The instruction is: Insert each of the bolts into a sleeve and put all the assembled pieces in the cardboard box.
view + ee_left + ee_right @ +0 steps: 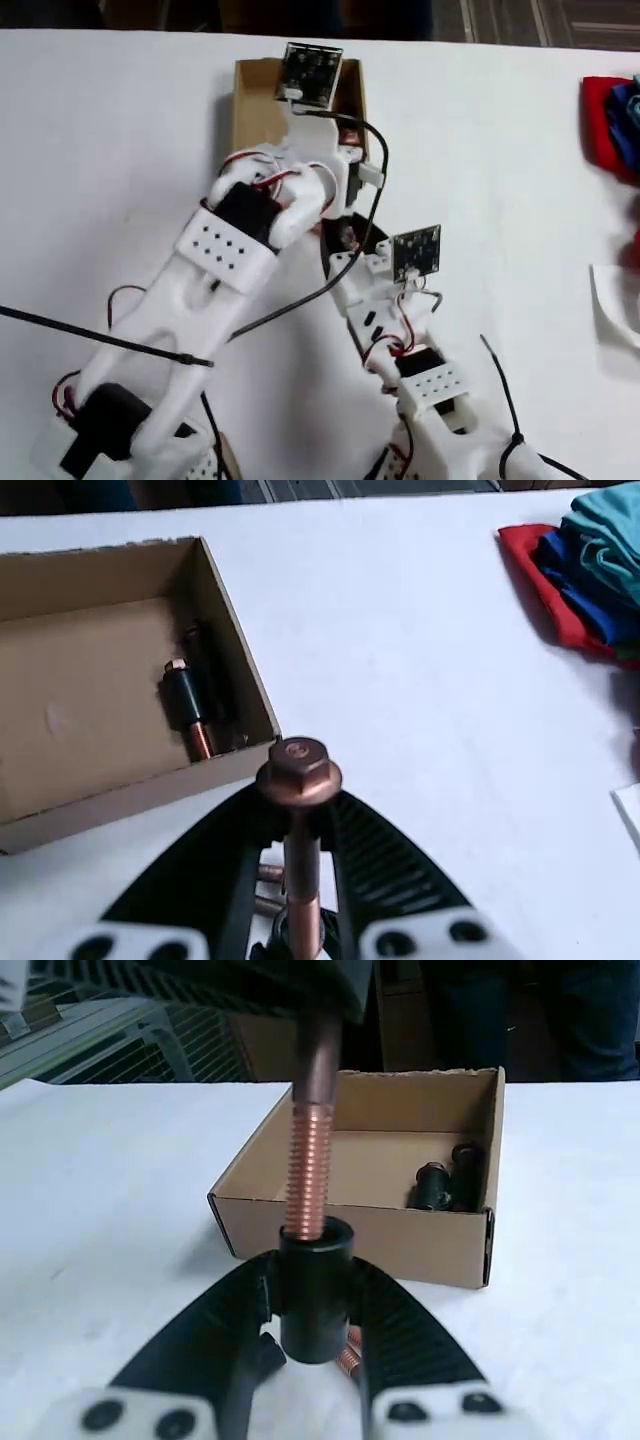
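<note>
My left gripper is shut on a copper bolt, which it holds upright with the hex head on top. My right gripper is shut on a black sleeve. The bolt's threaded end sits in the sleeve's top opening. In the high view both grippers meet just in front of the cardboard box, the left gripper above the right gripper. The box holds an assembled piece, and two dark pieces show against its right wall. A loose bolt lies on the table under the sleeve.
Folded red and blue cloths lie at the table's right edge, with a white object below them. A black cable loops between the arms. A thin black rod crosses the left arm.
</note>
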